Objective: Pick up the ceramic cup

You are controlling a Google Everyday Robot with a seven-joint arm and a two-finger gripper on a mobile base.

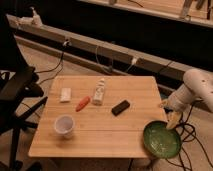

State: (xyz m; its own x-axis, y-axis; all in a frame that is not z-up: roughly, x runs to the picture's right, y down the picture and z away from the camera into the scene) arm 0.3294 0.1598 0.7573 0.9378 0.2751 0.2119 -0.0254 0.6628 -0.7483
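The ceramic cup [64,125] is a small white round cup standing upright near the front left of the wooden table [100,135]. My gripper [172,120] hangs from the white arm [196,89] at the table's right edge, just above the far rim of the green plate [161,140]. The gripper is far to the right of the cup and holds nothing that I can see.
A white tube-like bottle [99,92], a flat white block [65,94], an orange object [82,103] and a black block [120,107] lie across the middle of the table. A black office chair [15,95] stands at the left. A rail with cables [110,52] runs behind.
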